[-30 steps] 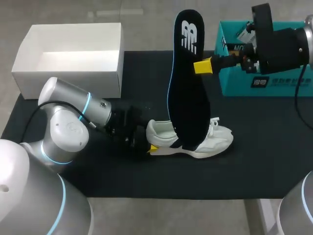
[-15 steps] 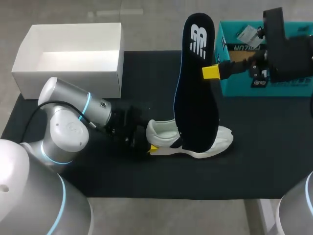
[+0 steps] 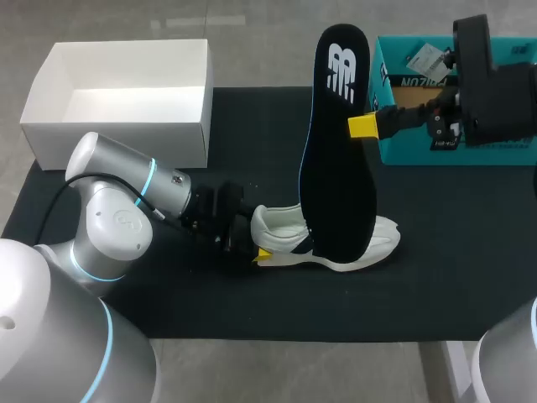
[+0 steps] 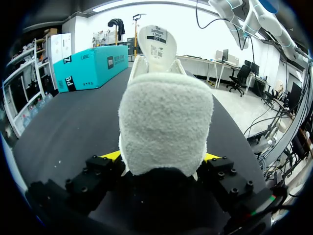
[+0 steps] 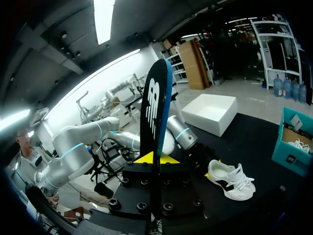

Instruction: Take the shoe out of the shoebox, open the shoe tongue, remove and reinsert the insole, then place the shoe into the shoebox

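Observation:
A white shoe (image 3: 281,227) stands on its sole on the black mat (image 3: 252,302). My left gripper (image 3: 256,243) holds its heel: in the left wrist view the padded heel (image 4: 164,127) sits between the two fingers, touching both. My right gripper (image 3: 361,126) is shut on the edge of a black insole (image 3: 336,168) and holds it upright above the shoe. In the head view the insole's lower end overlaps the shoe. The right wrist view shows the insole (image 5: 154,112) at a slant between the yellow tips, with the shoe (image 5: 231,180) below on the mat.
The teal shoebox (image 3: 419,151) stands at the back right, just behind my right gripper. A white open box (image 3: 117,134) stands at the back left. My left arm lies low across the mat's left part.
My right arm has carried the insole a little to the right. The left arm and the shoe have stayed where they were.

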Motion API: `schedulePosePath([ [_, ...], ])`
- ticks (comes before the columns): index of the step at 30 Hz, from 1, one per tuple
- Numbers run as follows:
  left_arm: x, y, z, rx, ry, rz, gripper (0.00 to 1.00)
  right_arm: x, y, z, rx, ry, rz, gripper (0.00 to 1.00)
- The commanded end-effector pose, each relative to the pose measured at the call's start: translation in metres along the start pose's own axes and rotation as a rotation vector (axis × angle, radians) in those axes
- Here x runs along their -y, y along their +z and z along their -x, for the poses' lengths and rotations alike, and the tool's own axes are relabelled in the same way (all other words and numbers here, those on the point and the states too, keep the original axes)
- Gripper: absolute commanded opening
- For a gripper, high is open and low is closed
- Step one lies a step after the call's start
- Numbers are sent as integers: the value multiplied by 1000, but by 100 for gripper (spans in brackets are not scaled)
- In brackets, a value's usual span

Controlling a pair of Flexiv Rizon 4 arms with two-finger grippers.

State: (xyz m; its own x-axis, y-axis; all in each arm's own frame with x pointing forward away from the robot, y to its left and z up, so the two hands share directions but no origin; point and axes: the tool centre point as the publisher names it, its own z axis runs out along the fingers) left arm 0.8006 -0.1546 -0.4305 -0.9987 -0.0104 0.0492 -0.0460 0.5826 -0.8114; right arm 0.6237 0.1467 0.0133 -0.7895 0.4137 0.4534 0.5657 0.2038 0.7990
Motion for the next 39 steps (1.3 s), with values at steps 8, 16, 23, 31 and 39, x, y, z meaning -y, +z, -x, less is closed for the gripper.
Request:
schedulePosePath([
  [8,-1,1,0,0,0,1,11,-2,4,1,-1,1,-2,0],
  [16,2,-3,5,1,20,-5,100,-2,4,1,-1,1,-2,0],
  [23,10,-13,11,-6,59,39,100,-2,4,1,-1,1,-2,0],
  [31,24,-32,8,-22,105,161,100,-2,4,1,-1,1,-2,0],
  [39,32,-47,-1,-26,128,341,100,-2,4,1,-1,1,-2,0],
])
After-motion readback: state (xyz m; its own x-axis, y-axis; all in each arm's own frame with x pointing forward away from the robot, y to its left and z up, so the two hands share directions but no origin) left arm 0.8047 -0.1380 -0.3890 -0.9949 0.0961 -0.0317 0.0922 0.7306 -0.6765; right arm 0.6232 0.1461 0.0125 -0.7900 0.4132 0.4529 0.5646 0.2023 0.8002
